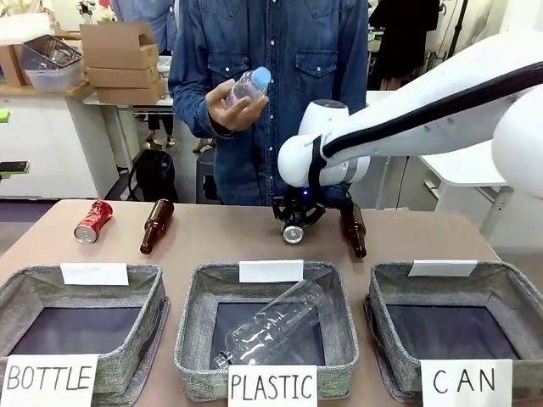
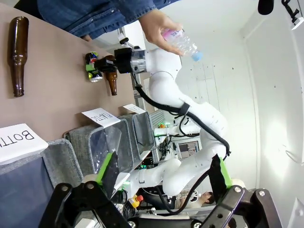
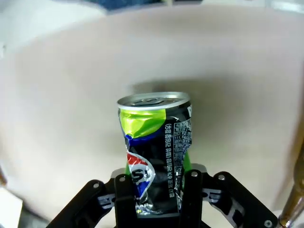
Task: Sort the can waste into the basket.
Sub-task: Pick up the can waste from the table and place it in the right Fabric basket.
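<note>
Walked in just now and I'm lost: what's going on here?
The robot is sorting cans. Its right claw is shut on the dark can at the far side of the table, next to a brown bottle. The red can lies at the far left, and the CAN basket sits at the near right. The left claw hangs open. Across the table, a person's hand holds a clear plastic bottle.
</note>
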`<state>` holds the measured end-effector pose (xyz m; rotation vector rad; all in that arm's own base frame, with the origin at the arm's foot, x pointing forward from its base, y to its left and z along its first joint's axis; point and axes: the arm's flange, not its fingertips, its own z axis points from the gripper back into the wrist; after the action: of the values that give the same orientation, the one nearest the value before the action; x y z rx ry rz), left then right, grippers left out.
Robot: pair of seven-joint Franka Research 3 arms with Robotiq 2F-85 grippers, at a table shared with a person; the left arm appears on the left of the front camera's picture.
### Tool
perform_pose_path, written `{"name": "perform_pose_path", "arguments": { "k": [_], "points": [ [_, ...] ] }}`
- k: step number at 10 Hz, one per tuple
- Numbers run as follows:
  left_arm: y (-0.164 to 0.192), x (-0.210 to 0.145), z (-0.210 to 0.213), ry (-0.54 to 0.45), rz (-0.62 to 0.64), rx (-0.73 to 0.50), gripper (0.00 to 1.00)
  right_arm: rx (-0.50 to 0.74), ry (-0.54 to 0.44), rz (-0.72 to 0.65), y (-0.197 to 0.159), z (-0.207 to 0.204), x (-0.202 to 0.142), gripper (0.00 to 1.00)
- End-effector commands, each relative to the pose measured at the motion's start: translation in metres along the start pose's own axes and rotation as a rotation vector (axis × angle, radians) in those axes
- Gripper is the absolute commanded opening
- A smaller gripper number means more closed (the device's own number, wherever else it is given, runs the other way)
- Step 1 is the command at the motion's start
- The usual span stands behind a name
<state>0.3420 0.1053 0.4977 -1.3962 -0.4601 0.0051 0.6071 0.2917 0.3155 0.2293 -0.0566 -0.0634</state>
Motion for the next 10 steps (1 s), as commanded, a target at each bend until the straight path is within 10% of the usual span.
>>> {"name": "perform_pose_path", "arguments": {
  "k": [1, 6, 8, 10],
  "points": [
    [-0.001, 0.001, 0.0, 0.0, -0.019, -0.017, 1.0, 0.165, 0.212, 0.105, -0.071, 0.07, -0.032, 0.0],
    [-0.001, 0.001, 0.0, 0.0, -0.019, -0.017, 1.0, 0.585, 0.069, 0.062, -0.228, 0.206, -0.158, 0.0],
    [-0.001, 0.001, 0.0, 0.0, -0.019, -0.017, 1.0, 0.585, -0.035, 0.094, -0.234, 0.202, -0.192, 0.0],
    [-0.001, 0.001, 0.0, 0.0, -0.019, -0.017, 1.0, 0.597, 0.066, 0.069, -0.242, 0.223, -0.166, 0.0]
  ]
}}
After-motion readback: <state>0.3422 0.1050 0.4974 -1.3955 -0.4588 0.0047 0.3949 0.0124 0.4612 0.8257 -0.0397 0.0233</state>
